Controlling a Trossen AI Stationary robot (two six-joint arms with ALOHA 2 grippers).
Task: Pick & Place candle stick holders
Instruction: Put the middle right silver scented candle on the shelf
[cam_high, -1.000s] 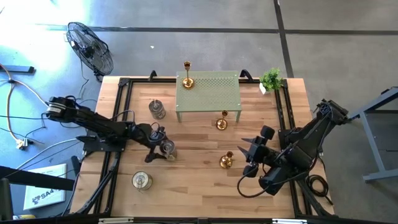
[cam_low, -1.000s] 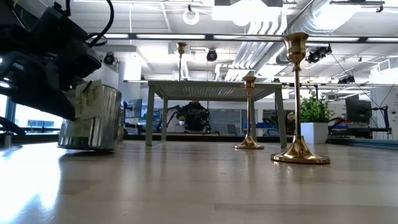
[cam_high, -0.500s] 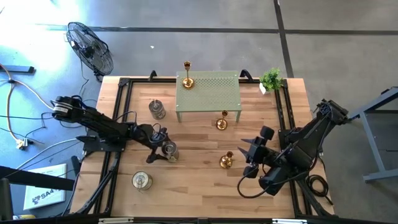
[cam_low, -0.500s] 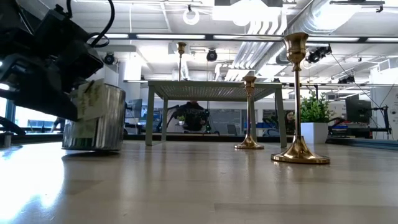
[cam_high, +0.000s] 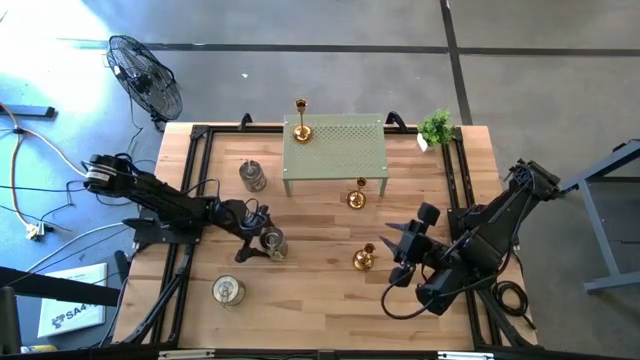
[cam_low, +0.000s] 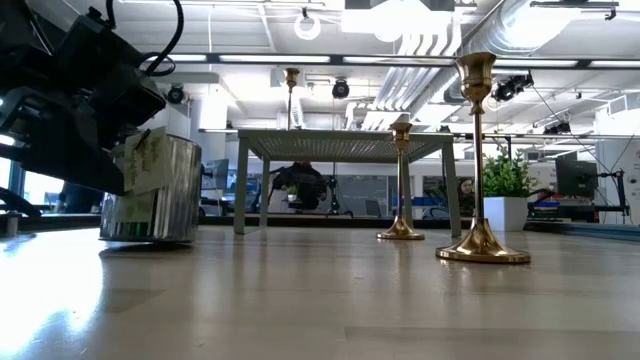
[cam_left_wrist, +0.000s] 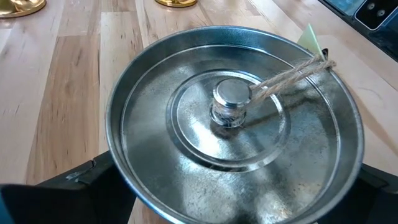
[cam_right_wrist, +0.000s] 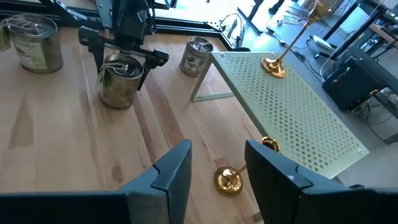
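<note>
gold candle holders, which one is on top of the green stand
The gold holder at the stand's far left corner; the other two stand on the wooden table.

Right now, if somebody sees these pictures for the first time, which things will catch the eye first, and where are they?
Probably the left tool, its fingers on either side of a silver-grey holder left of the table's middle. Next, the pale green perforated stand at the far edge, with a tall gold holder on its left corner. The right tool waits near another gold holder, fingers apart.

Shiny silver metal jar, glossy gold holders, smooth wood table
</note>
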